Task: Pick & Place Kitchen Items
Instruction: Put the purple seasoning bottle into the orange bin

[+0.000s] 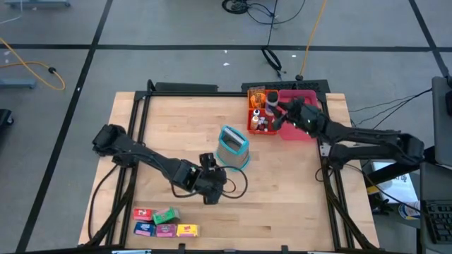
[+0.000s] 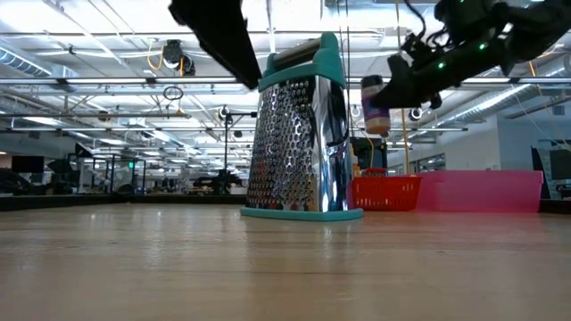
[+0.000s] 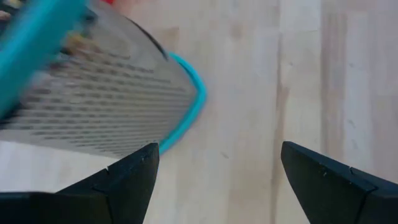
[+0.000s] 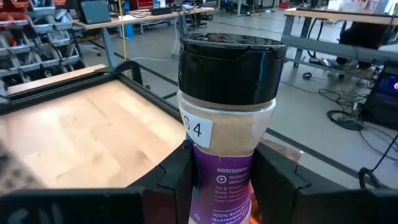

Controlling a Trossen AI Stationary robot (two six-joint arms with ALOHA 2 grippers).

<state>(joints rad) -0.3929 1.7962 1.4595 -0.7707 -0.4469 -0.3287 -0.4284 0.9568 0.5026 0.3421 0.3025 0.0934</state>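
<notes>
Fingers of the right gripper (image 4: 221,180) are clamping a clear spice bottle with black cap and purple label (image 4: 227,118), lifting it above the far-right orange tray (image 1: 260,120). Light, rigid, slippery plastic; gripping mid-label seems safest. Left gripper (image 3: 217,180) is hanging open beside the teal-framed metal grater (image 1: 233,147).

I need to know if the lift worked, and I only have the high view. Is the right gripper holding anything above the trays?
Observer: Yes, the right gripper is shut on a spice bottle with a black cap.
Operator: Is the bottle off the table?
Observer: Yes, the low view shows it in the air, above the orange tray.
Operator: And the left gripper?
Observer: The left gripper is open and empty, near the grater.
</notes>
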